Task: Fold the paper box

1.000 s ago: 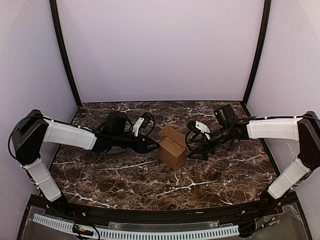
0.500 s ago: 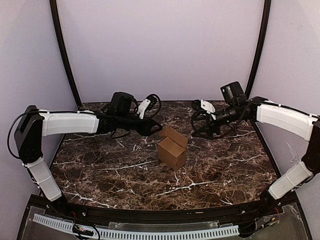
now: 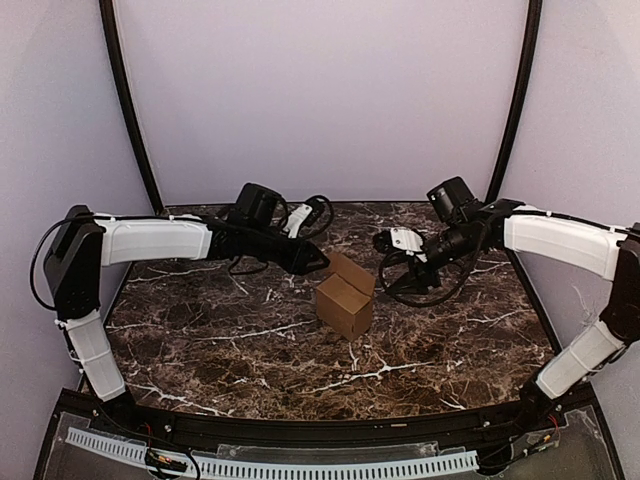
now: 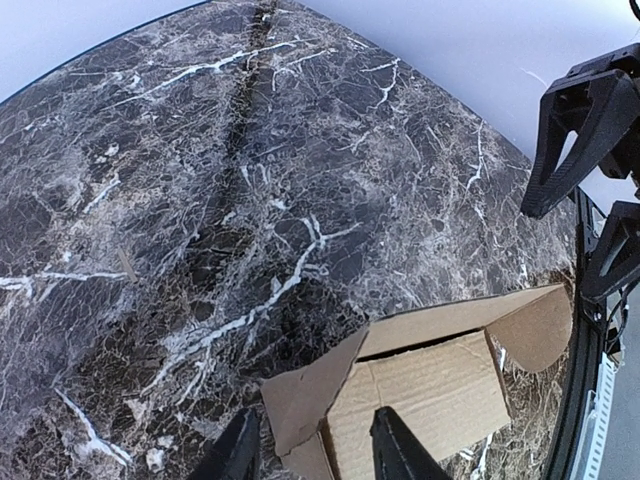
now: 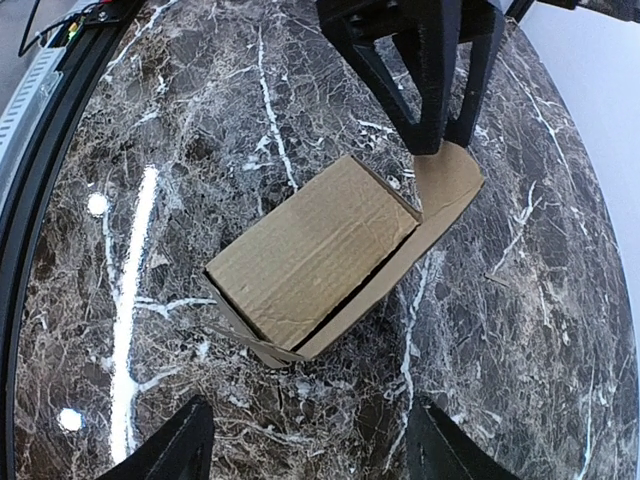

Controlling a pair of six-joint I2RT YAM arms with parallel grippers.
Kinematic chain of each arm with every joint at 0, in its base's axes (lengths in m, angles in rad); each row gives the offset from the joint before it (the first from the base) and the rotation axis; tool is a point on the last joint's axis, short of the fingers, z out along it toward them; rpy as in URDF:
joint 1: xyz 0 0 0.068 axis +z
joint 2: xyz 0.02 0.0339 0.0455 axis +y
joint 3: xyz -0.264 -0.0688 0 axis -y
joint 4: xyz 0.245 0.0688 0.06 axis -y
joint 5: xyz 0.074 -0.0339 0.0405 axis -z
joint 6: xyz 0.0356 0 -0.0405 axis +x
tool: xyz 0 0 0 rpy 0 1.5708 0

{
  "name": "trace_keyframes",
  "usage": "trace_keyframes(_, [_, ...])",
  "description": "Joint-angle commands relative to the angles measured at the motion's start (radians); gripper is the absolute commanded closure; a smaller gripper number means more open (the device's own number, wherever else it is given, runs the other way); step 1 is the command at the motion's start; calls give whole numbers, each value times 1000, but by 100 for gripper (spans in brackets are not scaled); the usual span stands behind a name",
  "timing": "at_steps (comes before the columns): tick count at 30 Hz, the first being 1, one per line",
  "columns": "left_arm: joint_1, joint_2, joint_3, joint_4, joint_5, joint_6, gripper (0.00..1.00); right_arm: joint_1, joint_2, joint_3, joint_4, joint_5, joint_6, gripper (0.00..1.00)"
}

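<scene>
Near the middle of the table the paper box stands on its own, mostly formed, with one end flap hinged open toward the back, and nothing grips it. My left end effector hovers just above that flap, partly spread and empty. My right end effector hangs just beside the box on the other side, spread wide, also empty and not touching the cardboard. The risk I see is that the box is light and unbraced: if I press the flap down with the left side alone, the whole box will likely skid or tip instead of the flap folding on its crease. A push off the hinge line could also buckle the panel or drive the flap in crooked, so that it fails to seat. The near end looks only loosely closed in the right wrist view, and a shove may pop it open. Both end effectors also sit close around one small thing — they could knock each other if they converge together.
</scene>
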Motion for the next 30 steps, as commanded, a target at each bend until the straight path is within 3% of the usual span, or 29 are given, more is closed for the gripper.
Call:
trace_keyframes(1, [-13, 13, 45, -51, 3, 3, 64, 26, 43, -19, 58, 41, 46, 38])
trace_keyframes(12, [-34, 21, 83, -90, 1, 8, 88, 59, 88, 3, 101, 36, 108, 48])
trace_keyframes(30, [-71, 11, 105, -168, -76, -50, 99, 81, 100, 7, 91, 39, 123, 52])
